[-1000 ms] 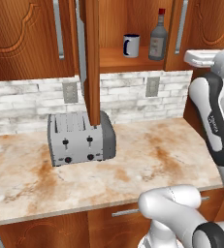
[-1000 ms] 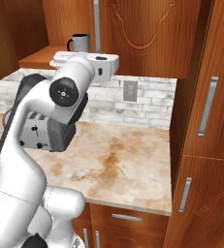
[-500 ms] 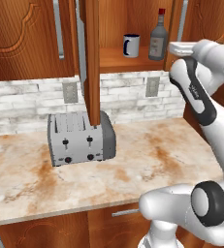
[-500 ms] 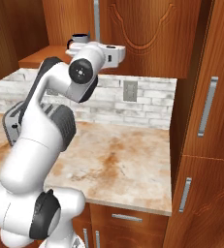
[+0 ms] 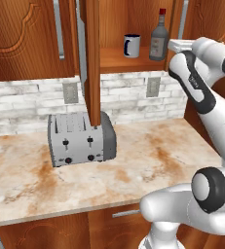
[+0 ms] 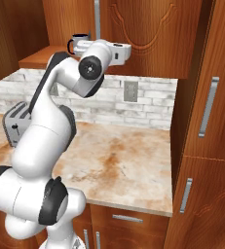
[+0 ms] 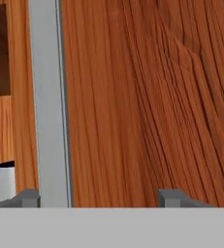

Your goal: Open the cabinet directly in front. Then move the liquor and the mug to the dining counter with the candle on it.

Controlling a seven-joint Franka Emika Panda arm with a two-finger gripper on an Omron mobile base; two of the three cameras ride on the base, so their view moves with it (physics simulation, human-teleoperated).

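- Cabinet [image 5: 31, 39] of reddish-brown wood hangs on the wall above the worktop [image 5: 133, 160]; its left door [image 5: 90, 53] stands swung out edge-on toward the camera over the toaster [image 5: 80, 138], so the shelf [image 5: 133, 61] behind it is exposed.
- Liquor [image 5: 159, 36] stands upright on that shelf, long axis vertical, red cap up, pale label facing the room.
- Mug [image 5: 131, 45] stands upright just left of the bottle, near it but apart, its dark handle turned to the left in the left base view; it peeks past the arm in the right base view [image 6: 77, 43].
- Right door [image 6: 148, 34] is shut; its long silver bar handle [image 7: 48, 101] runs vertically along the edge next to the open shelf.
- Gripper [image 7: 101, 198] faces the right door close up; its finger tips [image 7: 28, 197] stand wide apart, spread and holding nothing.
- One tip sits level with the bar handle, the other over bare wood; whether either touches the handle or door I cannot tell.
- White mug [image 7: 4, 181] shows at the left edge of the hand view, beyond the handle.
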